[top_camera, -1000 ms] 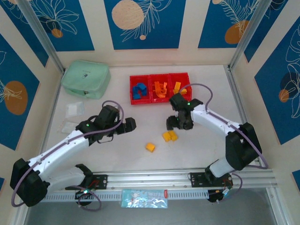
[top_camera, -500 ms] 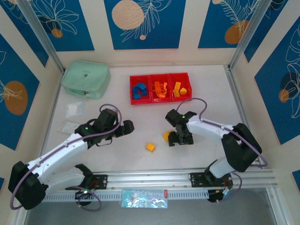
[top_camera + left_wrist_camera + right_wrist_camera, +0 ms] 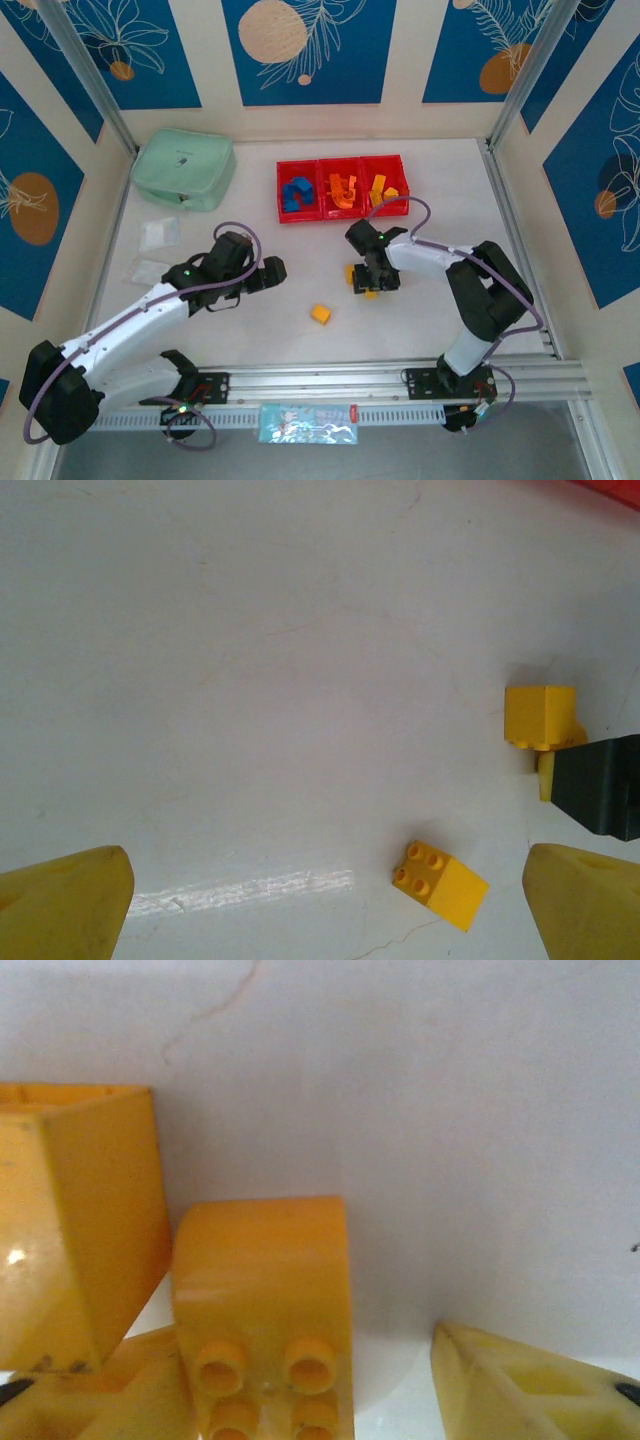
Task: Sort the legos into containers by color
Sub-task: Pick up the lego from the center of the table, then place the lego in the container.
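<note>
The right arm (image 3: 450, 265) is folding in tighter than a second ago, its elbow pulling in from the right edge of the desk (image 3: 250, 340). The left arm (image 3: 130, 320) is holding where it was half a second back, slightly nearer the front edge than a second ago.

The containers (image 3: 340, 161) are sitting unmoved near the far edge, blue, orange and yellow pieces in separate bins, with the mint-green pouch (image 3: 183, 170) at the far left corner.

The right end effector (image 3: 368, 284) has slid leftward and is now coming down over the pair of yellow bricks (image 3: 351, 273) at mid-desk, covering most of what lay open a second ago. On its wrist camera the fingers are standing spread. The studded yellow brick (image 3: 262, 1300) is lying between them, a gap of bare desk separating it from the right-hand finger (image 3: 530, 1385). A second yellow brick (image 3: 75, 1220) is pressing against its left side.

The left end effector (image 3: 275, 270) is hanging well left of that pair, fingertips (image 3: 65, 905) wide apart and pinching nothing. The lone yellow brick (image 3: 320, 314) is staying put toward the front edge, just ahead of those open fingers.
</note>
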Tool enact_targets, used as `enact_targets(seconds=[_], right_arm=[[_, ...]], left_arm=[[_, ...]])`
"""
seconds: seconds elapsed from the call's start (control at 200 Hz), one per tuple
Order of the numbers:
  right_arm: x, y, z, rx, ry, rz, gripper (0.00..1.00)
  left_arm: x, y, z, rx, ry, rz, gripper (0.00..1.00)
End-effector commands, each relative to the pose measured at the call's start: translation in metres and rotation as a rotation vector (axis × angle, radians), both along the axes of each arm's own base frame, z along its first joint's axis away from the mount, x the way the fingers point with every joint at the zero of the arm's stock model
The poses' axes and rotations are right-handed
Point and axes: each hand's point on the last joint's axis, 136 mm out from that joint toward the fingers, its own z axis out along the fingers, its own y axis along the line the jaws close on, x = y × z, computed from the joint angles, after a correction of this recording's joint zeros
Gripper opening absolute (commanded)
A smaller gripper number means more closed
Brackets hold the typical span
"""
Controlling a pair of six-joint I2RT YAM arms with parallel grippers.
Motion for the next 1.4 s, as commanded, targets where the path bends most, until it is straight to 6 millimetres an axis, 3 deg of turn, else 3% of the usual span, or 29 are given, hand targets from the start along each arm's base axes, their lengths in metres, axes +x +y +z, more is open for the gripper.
enact_targets(seconds=[0.0,0.195,0.37,0.56,0.73,1.03,1.3,1.39], right_arm=[[0.003,0.0,-0.002,0.002,0.006,0.001,0.54],[0.003,-0.001,0.005,0.038,0.003,-0.017,0.35],[0.022,-0.007,0.035,0.093,-0.054,-0.047,0.32],[0.076,-0.03,0.083,0.084,-0.206,-0.1,0.33],[0.136,-0.041,0.106,0.071,-0.299,-0.137,0.33],[0.224,-0.053,0.11,0.06,-0.383,-0.163,0.34],[0.268,-0.061,0.091,0.014,-0.386,-0.159,0.36],[0.281,-0.057,0.088,0.018,-0.395,-0.141,0.45]], left_arm=[[0.007,0.002,0.004,0.013,-0.015,0.016,0.99],[0.011,-0.004,0.006,0.001,-0.019,-0.001,0.99],[0.019,-0.016,0.012,-0.012,-0.025,-0.035,0.99],[0.036,-0.036,0.023,-0.036,-0.049,-0.085,0.99],[0.054,-0.055,0.03,-0.061,-0.076,-0.114,0.99],[0.08,-0.074,0.033,-0.064,-0.095,-0.126,0.99],[0.091,-0.069,0.03,-0.056,-0.09,-0.108,0.99],[0.093,-0.068,0.029,-0.055,-0.09,-0.106,0.99]])
